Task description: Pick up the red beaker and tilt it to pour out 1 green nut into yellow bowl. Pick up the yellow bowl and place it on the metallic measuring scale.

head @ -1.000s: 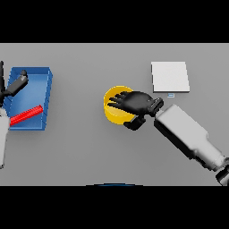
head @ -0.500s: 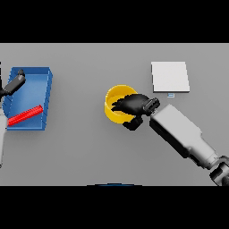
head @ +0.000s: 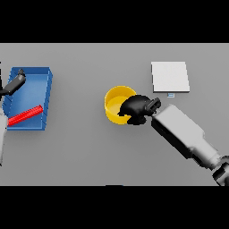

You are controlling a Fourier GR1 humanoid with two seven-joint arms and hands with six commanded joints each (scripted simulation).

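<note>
My right hand (head: 135, 109) curls its fingers over the yellow bowl's (head: 115, 105) right rim at centre frame; the scale (head: 170, 76) lies upper right.

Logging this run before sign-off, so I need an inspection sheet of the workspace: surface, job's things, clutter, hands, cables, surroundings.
Surface: grey table, flat.
Job's things: yellow bowl mid-table, upright; contents cannot be told. Red beaker lies in the blue tray at the left. Metallic measuring scale at the far right, nothing on it.
Clutter: nothing seen.
Hands: right hand curled round the bowl's right rim; left hand over the tray's far left corner, fingers unclear.
Cables: nothing seen.
Surroundings: nothing seen.
</note>
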